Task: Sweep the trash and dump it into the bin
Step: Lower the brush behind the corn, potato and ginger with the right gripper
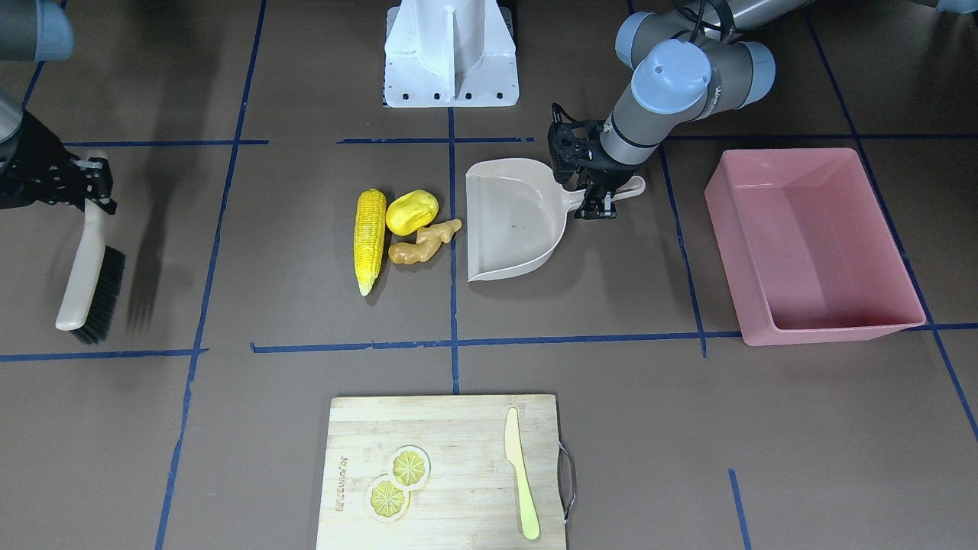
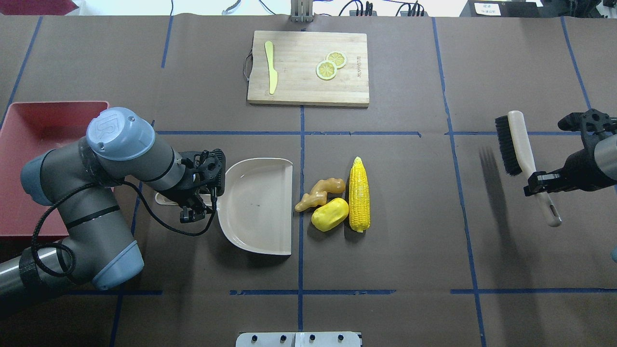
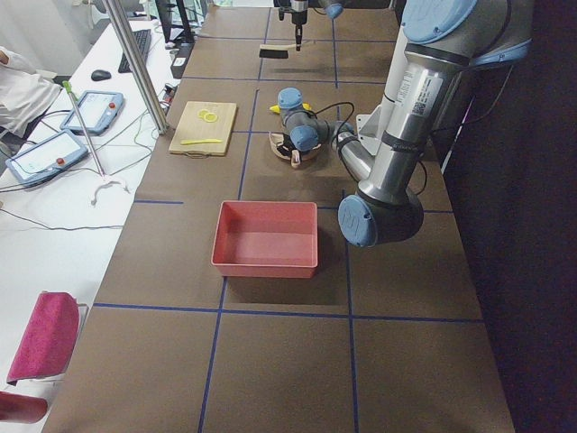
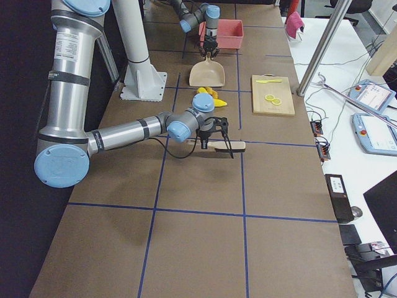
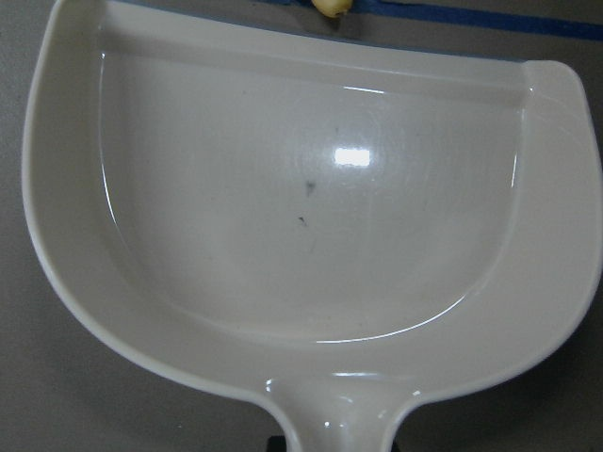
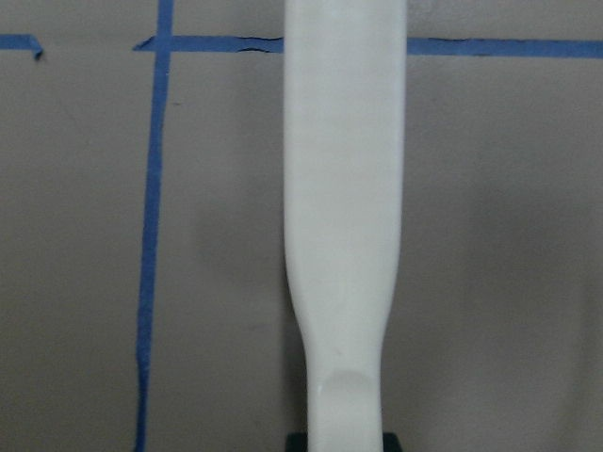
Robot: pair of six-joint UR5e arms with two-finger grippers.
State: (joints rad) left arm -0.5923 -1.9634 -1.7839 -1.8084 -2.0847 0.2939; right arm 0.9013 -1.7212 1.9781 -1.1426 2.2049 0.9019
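Front view showed whole bin (image 1: pixel 825 260), apart from dustpan (image 1: pixel 512 221); overhead had left arm (image 2: pixel 120 159) covering part. Left gripper (image 1: pixel 600 206) apparently clamped dustpan handle, right gripper (image 2: pixel 537 183) clutched brush (image 2: pixel 518 140). Trash (image 2: pixel 330 214) lay beside dustpan mouth.

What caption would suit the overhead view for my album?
Left gripper grips the dustpan beside the trash; right gripper holds the brush aloft.

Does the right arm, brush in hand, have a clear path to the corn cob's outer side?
Probably yes: only bare table lies between the brush and the corn cob, and the dustpan sits on the far side.
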